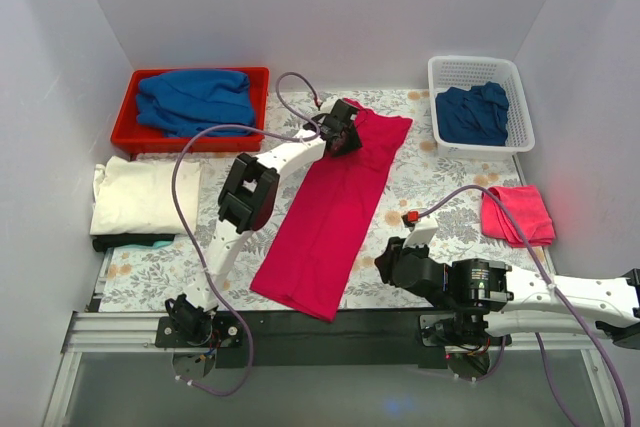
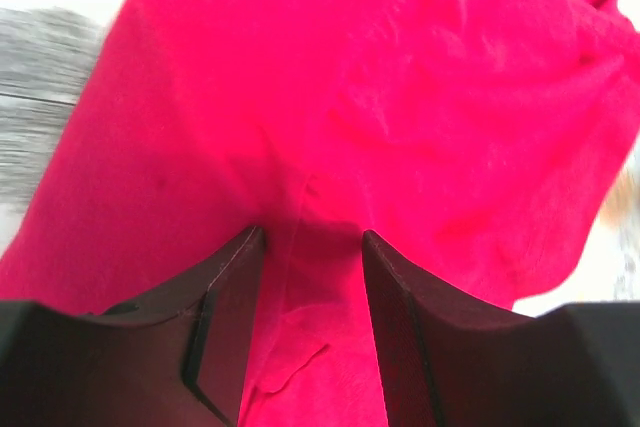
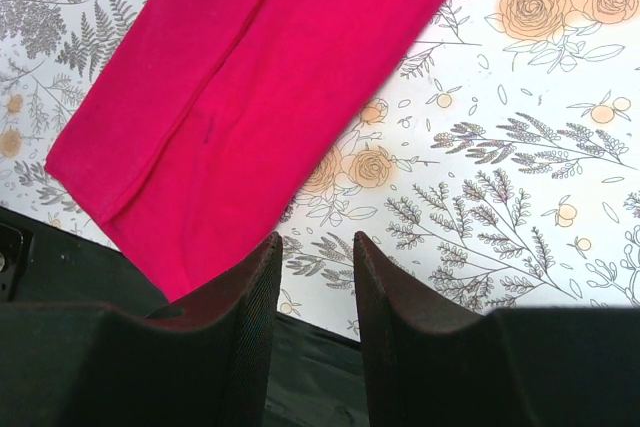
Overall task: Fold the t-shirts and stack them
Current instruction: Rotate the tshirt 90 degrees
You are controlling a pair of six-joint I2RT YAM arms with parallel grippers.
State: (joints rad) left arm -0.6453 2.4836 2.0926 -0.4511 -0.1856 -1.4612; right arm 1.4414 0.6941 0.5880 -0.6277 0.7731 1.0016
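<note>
A crimson-pink t-shirt [image 1: 330,217] lies on the floral tablecloth as a long narrow strip, running from the back centre down to the near edge. My left gripper [image 1: 343,135] presses down on its far end and drags it along. In the left wrist view the left gripper [image 2: 312,237] is open, with flat crimson cloth [image 2: 400,97] and a fold line beneath the gap. My right gripper [image 1: 392,259] is just right of the strip's near end. In the right wrist view the right gripper [image 3: 318,242] is open and holds nothing, over the table's near edge, with the crimson hem [image 3: 230,97] to its left.
A red tray [image 1: 125,127] at the back left holds a blue shirt [image 1: 195,99]. A white basket [image 1: 520,97] at the back right holds a dark blue shirt [image 1: 472,112]. A folded cream shirt [image 1: 140,197] lies at the left, a folded pink one [image 1: 515,212] at the right.
</note>
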